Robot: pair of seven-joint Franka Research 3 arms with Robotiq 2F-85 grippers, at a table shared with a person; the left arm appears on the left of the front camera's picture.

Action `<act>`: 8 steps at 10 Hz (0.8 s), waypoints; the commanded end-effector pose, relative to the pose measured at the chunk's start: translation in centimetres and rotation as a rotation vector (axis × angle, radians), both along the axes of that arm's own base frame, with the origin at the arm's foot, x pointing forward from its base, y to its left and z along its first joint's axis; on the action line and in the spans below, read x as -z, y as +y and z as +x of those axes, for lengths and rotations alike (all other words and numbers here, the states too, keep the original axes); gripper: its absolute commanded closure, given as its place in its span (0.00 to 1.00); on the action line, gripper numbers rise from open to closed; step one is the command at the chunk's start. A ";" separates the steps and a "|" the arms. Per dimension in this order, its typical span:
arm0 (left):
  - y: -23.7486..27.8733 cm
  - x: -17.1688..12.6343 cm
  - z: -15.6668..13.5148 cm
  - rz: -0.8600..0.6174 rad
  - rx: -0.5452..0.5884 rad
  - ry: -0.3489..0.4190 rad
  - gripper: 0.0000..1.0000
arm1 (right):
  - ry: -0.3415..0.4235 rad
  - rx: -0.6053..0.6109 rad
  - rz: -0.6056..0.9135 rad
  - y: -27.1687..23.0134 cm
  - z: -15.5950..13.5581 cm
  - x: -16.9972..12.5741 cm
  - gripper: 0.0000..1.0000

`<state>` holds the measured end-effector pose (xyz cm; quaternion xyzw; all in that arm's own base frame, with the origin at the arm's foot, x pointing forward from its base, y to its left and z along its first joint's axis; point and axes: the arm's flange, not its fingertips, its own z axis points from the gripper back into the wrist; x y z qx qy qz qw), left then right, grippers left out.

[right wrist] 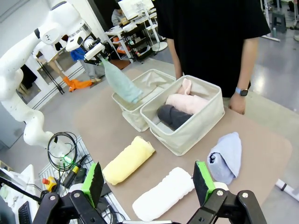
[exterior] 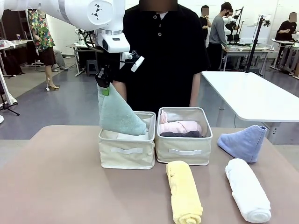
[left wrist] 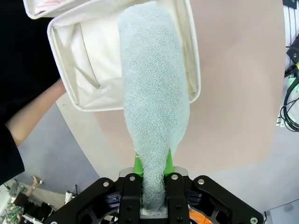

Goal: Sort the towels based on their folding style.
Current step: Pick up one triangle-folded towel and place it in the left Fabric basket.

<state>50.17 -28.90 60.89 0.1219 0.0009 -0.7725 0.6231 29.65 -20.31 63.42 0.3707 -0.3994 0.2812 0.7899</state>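
Okay, the left pincer [exterior: 105,88] is clamped fully down on the narrow tip of the pale green cone towel [exterior: 119,114], with a green pad pressing the terry from each side. The towel hangs straight down from the jaws, and its wide end dips into the left bin [exterior: 127,151] right below. I cannot tell whether it touches the bin floor.

The right bin [exterior: 183,151] sits just beside that one, off to the pincer's right, with the pink roll [exterior: 180,126] and dark grey roll [exterior: 180,134] lying in it. So cones look meant for the bin under the pincer and rolls for the other.

The right pincer [right wrist: 148,175] has its jaws spread wide and nothing between them. It hovers over the table [exterior: 56,186]. The white roll [right wrist: 163,193] is just below it, the yellow roll [right wrist: 128,159] is below toward one finger, and the light blue cone towel [right wrist: 225,156] is near the other finger.

- **Feel:** the towels look light, soft and floppy, and the terry is grippy, not slick. Nothing here is fragile.
- **Risk:** the real danger is a fold coming undone. Held by the tip, the cone sags and stretches.
- **Where to grip:** I'd take the blue cone at its peak the same way, and pinch the rolls across the middle so the outer flap stays trapped.

A person [exterior: 159,56] stands beyond both bins.
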 end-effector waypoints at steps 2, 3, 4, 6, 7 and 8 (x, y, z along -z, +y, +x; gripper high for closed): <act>0.3 -0.7 -0.3 -0.003 0.011 -0.016 0.82 | -0.013 -0.010 0.011 0.0 0.1 0.1 0.00; 0.0 -0.1 -0.1 -0.001 0.001 -0.001 0.82 | -0.013 -0.010 0.011 0.0 0.1 0.1 0.00; -0.4 0.4 0.2 -0.015 0.033 0.017 0.82 | -0.013 -0.010 0.011 0.0 0.1 0.1 0.00; -1.6 1.5 1.2 0.012 0.065 0.045 0.82 | -0.013 -0.010 0.011 0.0 0.1 0.1 0.00; -2.0 2.2 1.8 0.014 0.072 0.050 0.82 | -0.013 -0.010 0.011 0.0 0.1 0.1 0.00; -2.3 3.0 2.6 0.022 0.064 0.067 0.82 | -0.013 -0.010 0.011 0.0 0.1 0.1 0.00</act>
